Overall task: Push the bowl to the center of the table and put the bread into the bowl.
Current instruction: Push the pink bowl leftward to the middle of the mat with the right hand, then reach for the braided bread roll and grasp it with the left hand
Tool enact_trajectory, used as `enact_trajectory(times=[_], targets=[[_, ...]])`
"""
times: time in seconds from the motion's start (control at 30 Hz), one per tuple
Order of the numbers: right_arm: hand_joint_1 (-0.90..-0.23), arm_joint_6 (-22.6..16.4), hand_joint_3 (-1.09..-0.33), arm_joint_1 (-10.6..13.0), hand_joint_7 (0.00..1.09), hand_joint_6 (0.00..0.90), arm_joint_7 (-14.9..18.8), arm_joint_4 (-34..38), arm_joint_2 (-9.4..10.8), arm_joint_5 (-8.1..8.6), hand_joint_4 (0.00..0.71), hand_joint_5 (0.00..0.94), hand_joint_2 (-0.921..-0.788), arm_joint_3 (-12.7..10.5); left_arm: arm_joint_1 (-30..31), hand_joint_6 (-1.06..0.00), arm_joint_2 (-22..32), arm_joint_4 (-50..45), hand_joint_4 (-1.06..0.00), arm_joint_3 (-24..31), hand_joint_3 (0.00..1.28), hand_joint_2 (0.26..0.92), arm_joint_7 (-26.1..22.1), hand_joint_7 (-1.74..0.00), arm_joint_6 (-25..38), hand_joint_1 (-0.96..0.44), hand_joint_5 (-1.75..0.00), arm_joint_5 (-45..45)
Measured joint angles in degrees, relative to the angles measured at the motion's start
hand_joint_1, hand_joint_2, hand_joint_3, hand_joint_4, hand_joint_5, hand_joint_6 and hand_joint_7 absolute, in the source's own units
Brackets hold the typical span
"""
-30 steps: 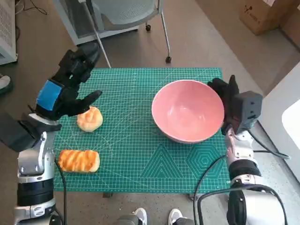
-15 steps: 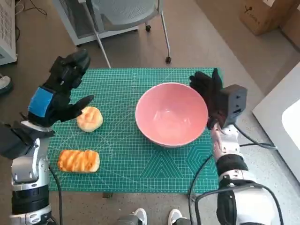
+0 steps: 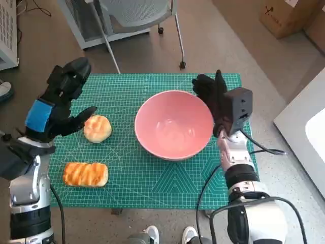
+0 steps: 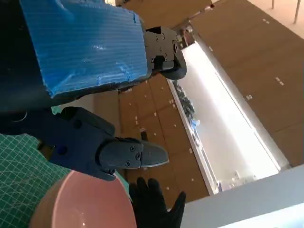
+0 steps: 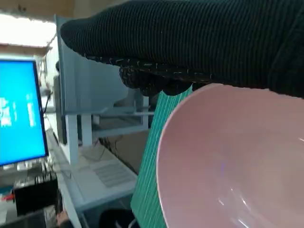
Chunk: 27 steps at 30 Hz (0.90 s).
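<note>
Green cutting mat covers the table; pink bowl near centre, right hand flat against its rim, pushing, gripping nothing; left hand spread, empty, above round bread; next: grasp bread.

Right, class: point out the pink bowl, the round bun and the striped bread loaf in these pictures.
pink bowl [image 3: 172, 127], head view, on its inner floor.
round bun [image 3: 97, 128], head view, on the middle of its top.
striped bread loaf [image 3: 85, 174], head view, on the middle of its crust.
</note>
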Motion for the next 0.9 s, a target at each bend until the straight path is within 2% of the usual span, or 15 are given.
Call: enact_trajectory(times=[0.2, 0.43, 0.57, 0.7, 0.9], targets=[[-0.606, 0.0, -0.773, -0.5, 0.02, 0.312, 0.4, 0.0, 0.2, -0.07, 0.170, 0.010, -0.921, 0.0, 0.5, -0.01, 0.0, -1.3, -0.20, 0.0, 0.30, 0.921, 1.0, -0.62, 0.0, -0.43, -0.03, 0.2], [-0.619, -1.9, -0.773, -1.4, 0.02, 0.313, 1.8, -0.3, -1.4, -0.22, 0.176, 0.010, -0.921, 0.1, 1.5, -0.01, 0.0, -2.3, -0.20, 0.0, 0.31, 0.921, 1.6, -0.62, 0.0, -0.43, -0.03, 0.2], [-0.660, -4.1, -0.757, -2.0, 0.02, 0.315, 2.9, -0.7, -3.3, -0.12, 0.176, 0.008, -0.921, 0.0, 1.7, -0.01, 0.0, -2.6, -0.20, 0.0, 0.31, 0.921, 1.8, -0.63, 0.1, -0.44, -0.03, 0.2], [-0.705, -7.2, -0.706, -2.9, 0.02, 0.327, 5.0, -1.4, -5.0, 0.34, 0.182, 0.009, -0.921, -0.4, 1.7, -0.01, 0.1, -2.7, -0.20, 0.0, 0.31, 0.921, 1.9, -0.63, 0.1, -0.45, -0.03, 0.1], [-0.689, -14.0, -0.680, -3.7, 0.02, 0.336, 9.1, -3.1, -6.4, 2.36, 0.198, 0.010, -0.921, -1.6, 1.7, 0.00, 0.2, -2.7, -0.20, 0.0, 0.30, 0.921, 1.7, -0.64, 0.1, -0.45, -0.02, 0.0]])
